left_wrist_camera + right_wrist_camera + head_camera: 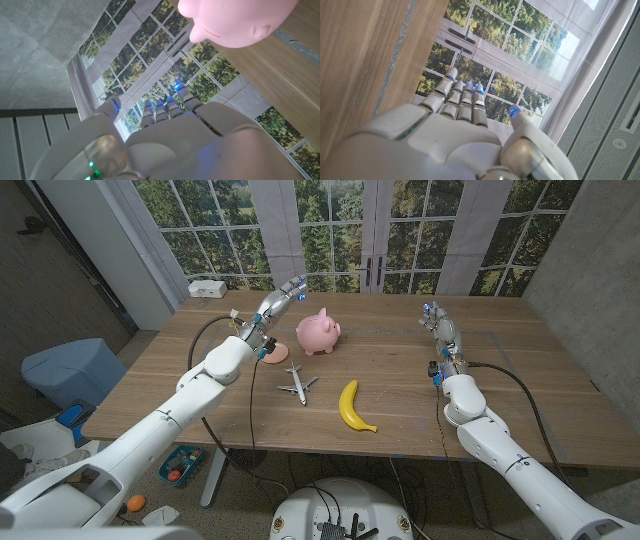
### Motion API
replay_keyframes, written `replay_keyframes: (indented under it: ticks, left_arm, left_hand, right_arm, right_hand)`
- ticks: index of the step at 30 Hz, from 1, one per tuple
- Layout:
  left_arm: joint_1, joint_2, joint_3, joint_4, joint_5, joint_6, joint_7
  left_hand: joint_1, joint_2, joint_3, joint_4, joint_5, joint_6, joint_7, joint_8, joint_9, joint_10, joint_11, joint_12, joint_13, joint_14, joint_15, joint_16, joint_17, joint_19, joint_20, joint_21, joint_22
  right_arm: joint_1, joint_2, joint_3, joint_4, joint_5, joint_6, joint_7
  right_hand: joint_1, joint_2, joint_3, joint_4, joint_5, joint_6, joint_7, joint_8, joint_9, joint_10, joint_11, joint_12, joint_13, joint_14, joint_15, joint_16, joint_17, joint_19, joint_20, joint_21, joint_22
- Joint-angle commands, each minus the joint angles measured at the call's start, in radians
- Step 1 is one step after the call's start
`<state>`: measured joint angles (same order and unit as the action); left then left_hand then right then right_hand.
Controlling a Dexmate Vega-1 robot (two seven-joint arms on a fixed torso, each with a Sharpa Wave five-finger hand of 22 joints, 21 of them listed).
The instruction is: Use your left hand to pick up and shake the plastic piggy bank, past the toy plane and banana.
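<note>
I see the pink plastic piggy bank (319, 332) upright on the wooden table (400, 395), far side, past the small white toy plane (297, 384) and yellow banana (353, 407). My left hand (280, 295) is raised just beside the pig on its left, not touching, fingers spread w/ nothing in them; wrist cam shows the pig off to the upper right, not ahead of the fingertips (165, 106). Right hand (440, 323) is well apart on the right side, fingers straight, side by side, holding nothing. No readable writing anywhere.

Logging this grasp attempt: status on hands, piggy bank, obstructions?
Left hand open, raised beside piggy bank, no grip. Right hand open, idle. Toy plane and banana nearer, not blocking.
</note>
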<state>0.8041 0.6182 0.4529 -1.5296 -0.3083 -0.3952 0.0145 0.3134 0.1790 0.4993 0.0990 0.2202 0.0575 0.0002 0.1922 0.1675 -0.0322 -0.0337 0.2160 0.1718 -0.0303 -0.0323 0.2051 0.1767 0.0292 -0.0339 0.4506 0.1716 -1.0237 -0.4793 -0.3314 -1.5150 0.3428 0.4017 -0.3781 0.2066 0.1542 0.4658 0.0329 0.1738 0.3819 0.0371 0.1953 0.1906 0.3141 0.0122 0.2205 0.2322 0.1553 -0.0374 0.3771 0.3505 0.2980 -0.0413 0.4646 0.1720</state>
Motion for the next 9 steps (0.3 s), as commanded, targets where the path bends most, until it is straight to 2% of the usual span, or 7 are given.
replay_keyframes:
  ticks: [1,5,9]
  left_arm:
    - [0.038,-0.039,-0.061,0.110,-0.220,-0.196,-0.157]
    - [0.055,-0.048,-0.078,0.129,-0.283,-0.189,-0.183]
    - [0.039,-0.085,-0.086,0.195,-0.321,-0.205,-0.208]
  left_hand:
    - [-0.013,0.035,0.025,0.009,0.008,0.022,-0.003,-0.001,0.002,0.014,-0.005,-0.005,0.002,0.016,-0.021,0.001,0.002,0.014,-0.066,-0.002,-0.001]
    - [-0.013,0.034,0.035,0.014,0.008,0.027,-0.004,-0.001,0.002,0.018,-0.004,-0.006,0.002,0.019,-0.021,0.000,0.002,0.019,-0.068,-0.003,-0.001]
    - [-0.014,0.033,0.040,0.016,0.008,0.026,-0.003,-0.003,0.002,0.017,-0.005,-0.007,0.002,0.018,-0.022,-0.002,0.002,0.019,-0.067,-0.004,-0.001]
  right_arm:
    - [-0.037,0.006,0.019,-0.051,-0.072,-0.026,-0.100]
    - [-0.043,0.015,0.017,-0.072,-0.103,-0.052,-0.139]
    - [-0.033,0.025,0.005,-0.075,-0.128,-0.065,-0.154]
  right_hand:
    - [-0.013,0.014,-0.003,0.014,0.006,0.002,0.007,0.000,0.002,0.001,0.006,-0.002,-0.002,0.003,-0.020,-0.002,0.002,0.019,-0.029,-0.004,0.002]
    - [-0.021,0.009,-0.006,0.018,0.006,0.001,0.008,0.001,0.001,0.000,0.007,-0.003,-0.003,0.008,-0.017,-0.004,0.000,0.025,-0.025,-0.005,0.001]
    - [-0.026,0.009,-0.007,0.022,0.007,0.001,0.007,0.001,0.001,0.002,0.006,-0.002,-0.004,0.008,-0.020,-0.006,-0.001,0.025,-0.026,-0.007,0.001]
